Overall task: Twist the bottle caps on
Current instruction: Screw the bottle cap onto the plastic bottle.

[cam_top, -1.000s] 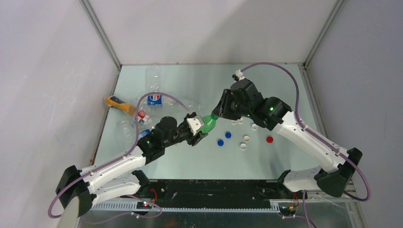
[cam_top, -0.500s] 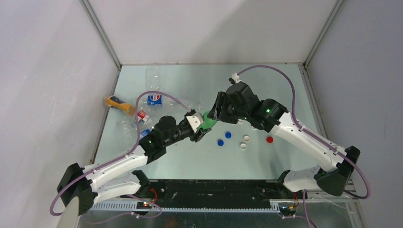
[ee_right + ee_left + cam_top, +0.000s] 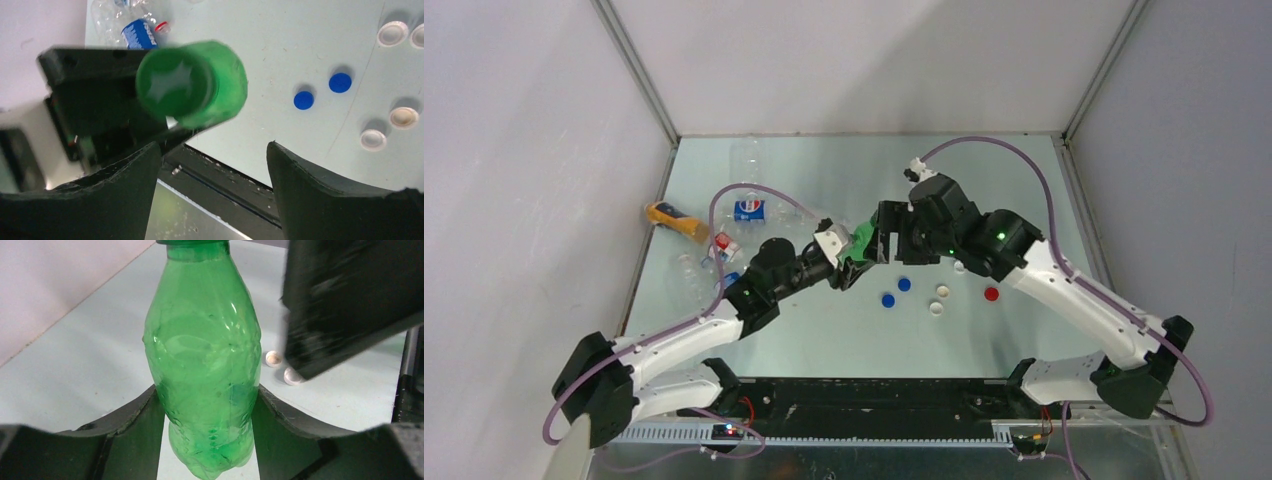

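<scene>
In the middle of the pale table (image 3: pixel 844 340), my left gripper (image 3: pixel 207 425) is clamped round the belly of the small green plastic bottle (image 3: pixel 205 355), its neck aimed at my right arm. The round green screw cap (image 3: pixel 167 82) sits on that neck. My right gripper (image 3: pixel 212 165) stands wide apart on either side of it, touching nothing. I judge this bottle capped, though I cannot tell how tight. Most of the job is left: two blue plastic caps (image 3: pixel 340 82), the white caps (image 3: pixel 394 32), a cream cap (image 3: pixel 404 117) and a red cap (image 3: pixel 991 294) lie loose to my right, well apart from the clear labelled bottles (image 3: pixel 749 208) and the orange-yellow bottle (image 3: pixel 674 220) at far left
</scene>
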Motion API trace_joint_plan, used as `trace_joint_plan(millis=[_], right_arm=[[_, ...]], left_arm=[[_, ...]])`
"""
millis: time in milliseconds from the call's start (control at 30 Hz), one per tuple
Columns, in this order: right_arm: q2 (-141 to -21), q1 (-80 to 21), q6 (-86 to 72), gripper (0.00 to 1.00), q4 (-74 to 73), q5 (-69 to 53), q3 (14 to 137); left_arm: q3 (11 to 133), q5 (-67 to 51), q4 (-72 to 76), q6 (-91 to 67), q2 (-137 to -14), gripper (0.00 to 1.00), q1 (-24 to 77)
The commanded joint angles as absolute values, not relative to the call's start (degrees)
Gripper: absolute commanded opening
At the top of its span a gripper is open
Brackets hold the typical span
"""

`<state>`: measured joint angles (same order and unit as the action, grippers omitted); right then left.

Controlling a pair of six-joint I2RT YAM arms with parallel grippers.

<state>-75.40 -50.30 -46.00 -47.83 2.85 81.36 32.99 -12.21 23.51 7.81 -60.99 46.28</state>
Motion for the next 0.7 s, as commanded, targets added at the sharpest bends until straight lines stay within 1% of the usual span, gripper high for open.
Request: trace_joint_plan(millis=[0, 67, 200, 267, 400, 533, 667], right_arm=[[-69.54, -47.50, -33.73, 0.80, -49.04, -2.12, 84.11], [-67.71, -44.18, -28.73, 0.80, -49.04, -6.83, 83.99], [-64.55, -35.97, -18.29, 0.77, -47.76, -22.25, 83.77], [-63.11, -33.05, -13.22, 0.77, -46.74, -26.20, 83.65], [-60.28, -31.60, 0.03, 0.76, -45.27, -31.36, 82.19], [-57.69, -31.55, 7.53, 0.77, -42.60, -34.10, 81.59], [-56.66, -31.55, 16.20, 0.76, -43.13, -40.29, 81.69]], left_arm=[[33.93, -18.33, 27.73, 2.63, -62.47, 0.00, 43.25], [34.94, -21.17, 26.68, 2.39, -63.03, 0.00, 42.40], [36.93, -23.94, 23.14, 2.97, -63.49, 0.00, 41.71], [37.74, -25.17, 21.92, 3.07, -63.12, 0.00, 41.59], [38.11, -27.60, 22.26, 3.86, -62.14, 0.00, 41.57], [40.53, -32.39, 18.38, 5.34, -61.76, 0.00, 41.55], [42.18, -36.17, 14.34, 7.04, -61.07, 0.00, 41.57]])
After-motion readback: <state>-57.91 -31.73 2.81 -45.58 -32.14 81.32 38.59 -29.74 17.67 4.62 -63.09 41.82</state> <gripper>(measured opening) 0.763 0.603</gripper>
